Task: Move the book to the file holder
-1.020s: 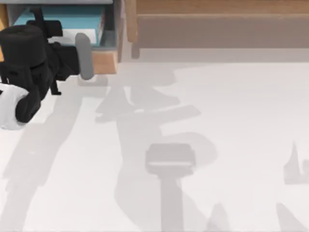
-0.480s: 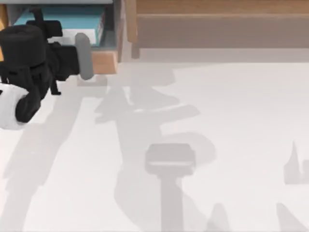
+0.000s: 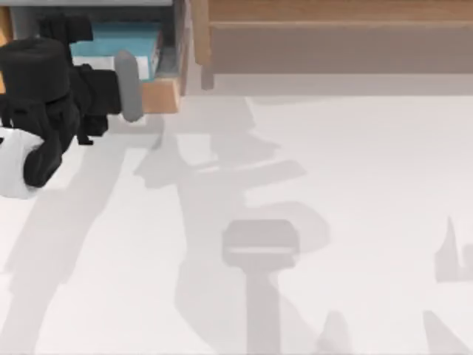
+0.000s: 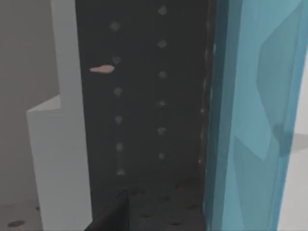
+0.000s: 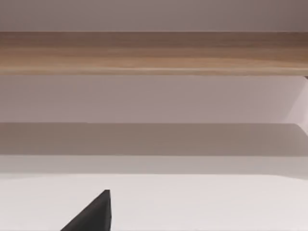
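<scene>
Teal book sits deeper in file holder, far left of tabletop, than a second ago. Left hand has pushed inward with it; fingers' state cannot tell. Placement looks nearly done. Right arm parked.

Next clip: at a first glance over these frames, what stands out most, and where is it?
The bulky black left arm at the top view's far left, reaching into the file holder at the table's back-left corner. There the teal book lies inside its grey compartment. To the right, a long brown wooden shelf runs along the back edge.
</scene>
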Action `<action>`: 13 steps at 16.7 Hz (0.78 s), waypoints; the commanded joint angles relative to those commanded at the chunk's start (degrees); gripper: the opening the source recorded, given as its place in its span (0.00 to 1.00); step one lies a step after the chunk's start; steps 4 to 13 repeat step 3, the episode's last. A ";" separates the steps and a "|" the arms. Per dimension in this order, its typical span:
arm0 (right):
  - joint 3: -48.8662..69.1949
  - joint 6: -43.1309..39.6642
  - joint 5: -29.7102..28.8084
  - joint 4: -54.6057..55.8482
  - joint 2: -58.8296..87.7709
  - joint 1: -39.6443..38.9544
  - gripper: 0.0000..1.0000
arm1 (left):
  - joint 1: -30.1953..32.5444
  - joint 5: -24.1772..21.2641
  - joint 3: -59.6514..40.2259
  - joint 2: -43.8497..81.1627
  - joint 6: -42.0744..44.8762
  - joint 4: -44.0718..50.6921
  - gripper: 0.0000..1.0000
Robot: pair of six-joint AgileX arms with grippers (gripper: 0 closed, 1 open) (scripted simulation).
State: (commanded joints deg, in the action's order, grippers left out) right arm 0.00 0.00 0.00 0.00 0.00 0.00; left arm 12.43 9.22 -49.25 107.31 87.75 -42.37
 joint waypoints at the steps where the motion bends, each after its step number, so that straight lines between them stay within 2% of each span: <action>1: 0.00 0.00 0.00 0.00 0.00 0.00 1.00 | 0.00 0.00 0.00 0.00 0.00 0.00 1.00; 13: 0.00 0.00 0.00 0.00 0.00 0.00 1.00 | 0.00 0.00 0.00 0.00 0.00 0.00 1.00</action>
